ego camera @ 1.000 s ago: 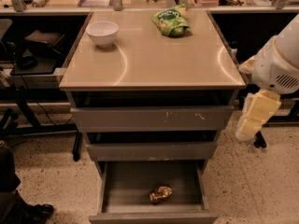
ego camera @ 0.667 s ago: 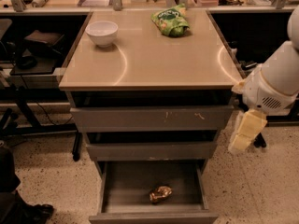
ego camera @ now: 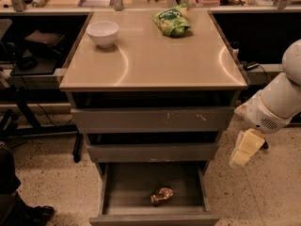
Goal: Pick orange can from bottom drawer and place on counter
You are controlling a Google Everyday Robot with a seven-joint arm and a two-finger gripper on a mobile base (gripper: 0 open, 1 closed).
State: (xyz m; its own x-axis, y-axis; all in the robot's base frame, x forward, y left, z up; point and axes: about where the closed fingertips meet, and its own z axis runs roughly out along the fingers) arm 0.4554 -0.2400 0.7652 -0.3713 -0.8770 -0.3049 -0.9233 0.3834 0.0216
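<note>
The orange can (ego camera: 162,196) lies on its side in the open bottom drawer (ego camera: 113,192), right of its middle and near the front. The beige counter (ego camera: 155,55) tops the grey drawer cabinet. My gripper (ego camera: 244,149) hangs from the white arm at the right of the cabinet, level with the middle drawer, above and to the right of the can and apart from it. It holds nothing that I can see.
A white bowl (ego camera: 103,33) stands at the counter's back left and a green snack bag (ego camera: 172,22) at its back right. Two upper drawers (ego camera: 150,119) are slightly open. Dark desks and cables flank the cabinet. Speckled floor lies on both sides.
My arm and gripper have moved down, from beside the counter edge to beside the middle drawer. The can, bowl and bag have not moved.
</note>
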